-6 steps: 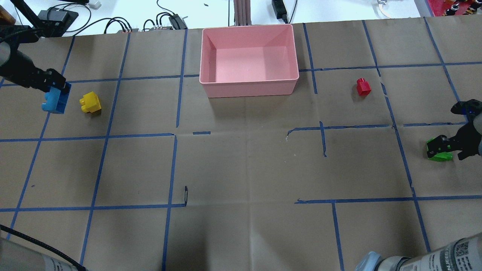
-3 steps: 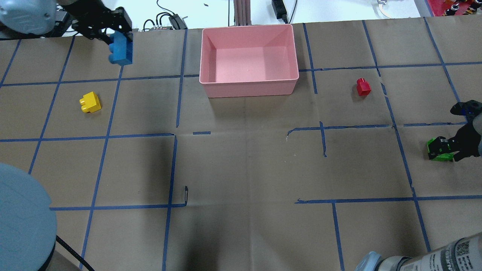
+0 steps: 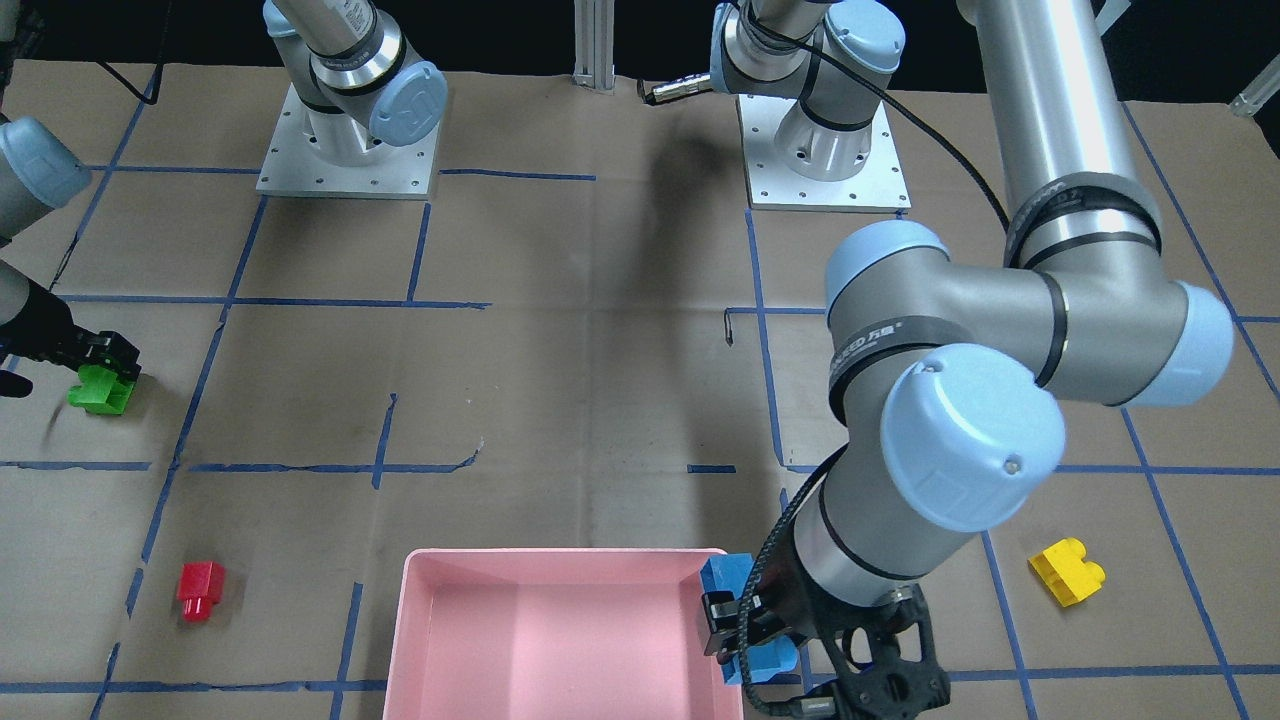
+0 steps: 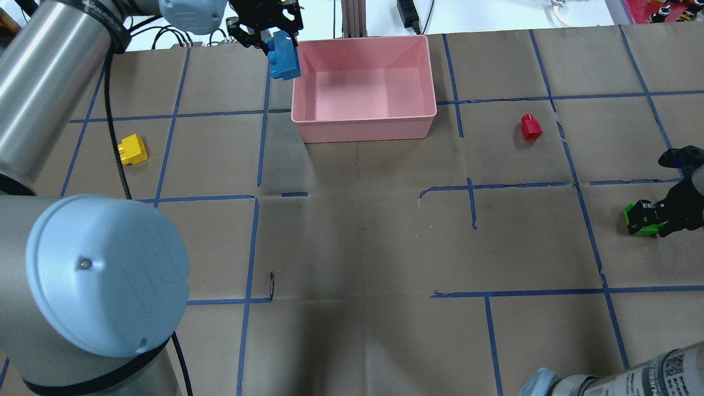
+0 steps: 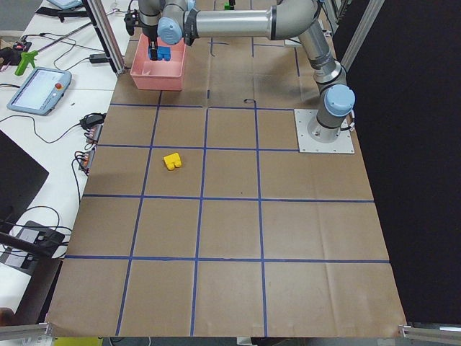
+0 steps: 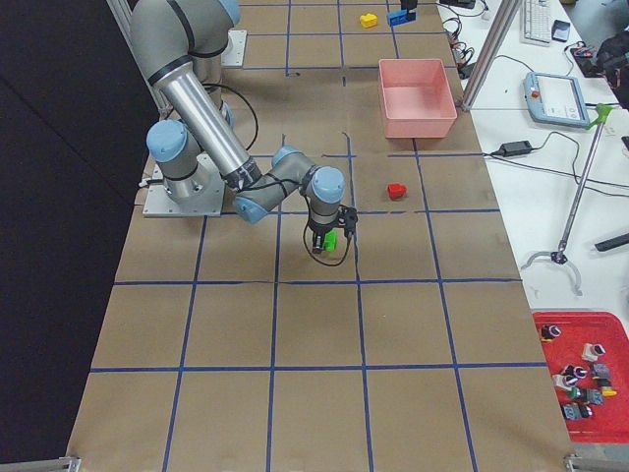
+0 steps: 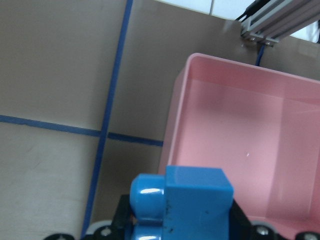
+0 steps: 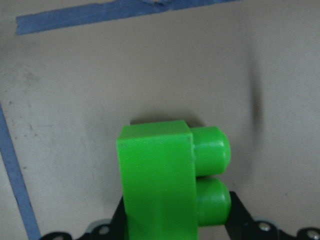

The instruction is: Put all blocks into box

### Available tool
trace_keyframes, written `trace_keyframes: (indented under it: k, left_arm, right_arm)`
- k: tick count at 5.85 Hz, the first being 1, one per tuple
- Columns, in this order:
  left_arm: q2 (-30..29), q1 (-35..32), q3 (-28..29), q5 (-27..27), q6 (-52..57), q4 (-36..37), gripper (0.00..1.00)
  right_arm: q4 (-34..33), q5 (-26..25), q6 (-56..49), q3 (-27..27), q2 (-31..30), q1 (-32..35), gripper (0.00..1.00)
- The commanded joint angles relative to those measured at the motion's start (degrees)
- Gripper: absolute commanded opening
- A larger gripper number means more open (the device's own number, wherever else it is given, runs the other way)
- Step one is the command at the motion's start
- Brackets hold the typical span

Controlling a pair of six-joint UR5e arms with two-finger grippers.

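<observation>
My left gripper (image 4: pixel 270 34) is shut on the light blue block (image 4: pixel 285 58) and holds it in the air over the left rim of the pink box (image 4: pixel 363 125), near its far corner. The left wrist view shows the block (image 7: pixel 190 200) over the box's wall (image 7: pixel 172 135). My right gripper (image 4: pixel 654 215) is shut on the green block (image 4: pixel 639 221) low at the table's right edge; it fills the right wrist view (image 8: pixel 157 175). The red block (image 4: pixel 531 127) lies right of the box. The yellow block (image 4: pixel 132 150) lies at the far left.
The box's inside is bare pink. Cables and a metal post (image 4: pixel 352 16) stand just behind the box. My left arm's elbow (image 4: pixel 104 275) looms over the near left of the table. Blue tape lines grid the brown paper.
My left gripper has carried the light blue block from beside the yellow block, up and right, to the box's far-left corner. My right gripper has closed on the green block.
</observation>
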Motion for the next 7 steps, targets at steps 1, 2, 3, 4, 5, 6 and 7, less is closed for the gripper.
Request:
trace_keyframes:
  k: [1, 2, 3, 4, 5, 6, 7]
  left_arm:
    - [-6.38, -1.71, 2.30, 0.11, -0.80, 3.52, 0.13]
    - [-7.27, -3.36, 2.38, 1.33, -2.63, 3.98, 0.25]
    - [-7.98, -4.51, 2.21, 3.34, -5.08, 6.85, 0.73]
    - [-8.07, -4.87, 2.47, 3.19, -7.37, 6.97, 0.95]
    - [-6.85, -4.79, 2.73, 3.19, -7.39, 6.80, 0.98]
    - [-2.84, -4.00, 3.09, 3.10, -6.26, 4.45, 0.99]
    - [2.16, -0.69, 1.61, 2.93, -1.03, -0.54, 0.99]
  right_arm:
    - [0.92, 0.02, 0.09, -0.51, -0.41, 0.23, 0.11]
    - [3.09, 0.02, -0.08, -2.87, -1.45, 0.49, 0.04]
    - [4.33, 0.37, -0.43, -5.85, -2.51, 0.93, 0.03]
    - [4.26, 1.07, -0.87, -9.36, -2.34, 3.02, 0.05]
    - [4.26, 1.16, -1.92, -13.48, -2.25, 6.35, 0.05]
    - [4.35, 3.86, -3.93, -18.31, -1.90, 11.17, 0.04]
    - [3.39, 8.68, -3.52, -23.06, -0.68, 16.27, 0.04]
